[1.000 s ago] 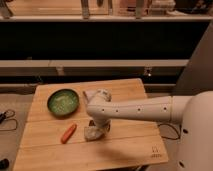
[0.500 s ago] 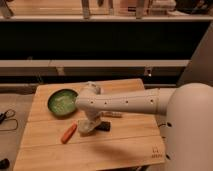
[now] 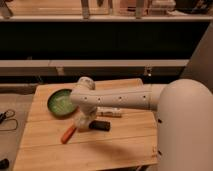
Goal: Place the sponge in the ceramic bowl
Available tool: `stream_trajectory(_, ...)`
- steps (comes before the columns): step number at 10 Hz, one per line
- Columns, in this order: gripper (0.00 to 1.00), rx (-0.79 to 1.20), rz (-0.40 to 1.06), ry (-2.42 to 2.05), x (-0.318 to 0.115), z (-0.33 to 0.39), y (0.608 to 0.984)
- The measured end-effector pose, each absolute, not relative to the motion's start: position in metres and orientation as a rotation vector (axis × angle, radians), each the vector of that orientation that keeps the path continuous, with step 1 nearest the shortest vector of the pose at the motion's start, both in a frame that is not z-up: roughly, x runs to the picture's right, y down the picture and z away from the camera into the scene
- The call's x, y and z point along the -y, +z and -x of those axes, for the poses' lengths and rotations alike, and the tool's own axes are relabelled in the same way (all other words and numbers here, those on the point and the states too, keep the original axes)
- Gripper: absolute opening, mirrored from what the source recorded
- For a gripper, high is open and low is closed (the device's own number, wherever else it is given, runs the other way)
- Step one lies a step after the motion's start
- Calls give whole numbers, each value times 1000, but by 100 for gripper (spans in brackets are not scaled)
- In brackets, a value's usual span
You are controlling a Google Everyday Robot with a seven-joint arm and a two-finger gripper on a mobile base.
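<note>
Gripper point(image 3: 83, 119) was clamped shut on the sponge point(image 3: 78, 123), holding it low over the table point(image 3: 125, 145), just beside the ceramic bowl point(image 3: 60, 102). The sponge wasn't in the bowl. The firm grip likely kept it secure for 1 hop over the rim.

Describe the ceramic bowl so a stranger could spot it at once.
On the wooden table, look left, past the arm's end. The ceramic bowl lies just beyond the hand, shut on the sponge. It alone is round and green, the widest item.
</note>
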State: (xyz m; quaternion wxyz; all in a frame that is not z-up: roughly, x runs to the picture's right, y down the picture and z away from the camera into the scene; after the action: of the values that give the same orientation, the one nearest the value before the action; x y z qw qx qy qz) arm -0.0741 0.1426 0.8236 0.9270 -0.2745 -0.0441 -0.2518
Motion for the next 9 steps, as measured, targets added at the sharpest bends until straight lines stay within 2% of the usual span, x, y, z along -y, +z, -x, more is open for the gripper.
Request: stream_trajectory(9,0,87,537,-529,-111,96,841)
